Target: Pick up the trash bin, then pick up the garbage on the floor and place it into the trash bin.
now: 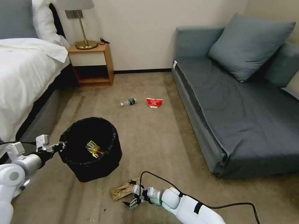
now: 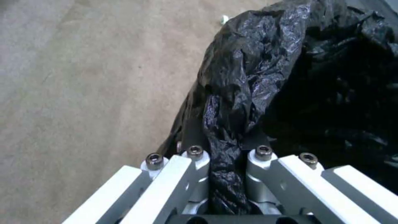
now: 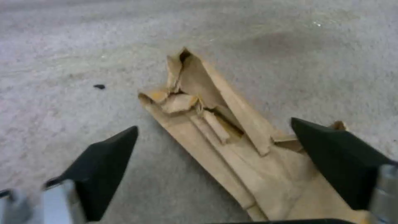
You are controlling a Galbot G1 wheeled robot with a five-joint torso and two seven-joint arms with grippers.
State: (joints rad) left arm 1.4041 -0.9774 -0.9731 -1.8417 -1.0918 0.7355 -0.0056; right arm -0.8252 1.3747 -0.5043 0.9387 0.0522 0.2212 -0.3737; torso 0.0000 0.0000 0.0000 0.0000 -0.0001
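The trash bin [image 1: 90, 146], lined with a crinkly black bag, hangs just above the carpet, and a shiny gold wrapper [image 1: 94, 149] lies inside it. My left gripper [image 1: 60, 144] is shut on the bin's left rim; in the left wrist view the gripper [image 2: 224, 146] pinches a fold of the black liner [image 2: 269, 77]. A crumpled brown paper bag [image 1: 122, 190] lies on the floor in front of the bin. My right gripper [image 1: 130, 194] is low beside the bag and open. Its black fingertips [image 3: 104, 168] straddle the near end of the bag [image 3: 215, 133]. Farther off lie a small clear bottle [image 1: 129, 101] and a red-and-white packet [image 1: 154, 102].
A grey sofa [image 1: 236, 102] with a cushion runs along the right. A bed [image 1: 21, 77] with white covers borders the left, and a wooden nightstand [image 1: 92, 63] with a lamp stands at the back wall. Beige carpet [image 1: 149, 140] lies between them.
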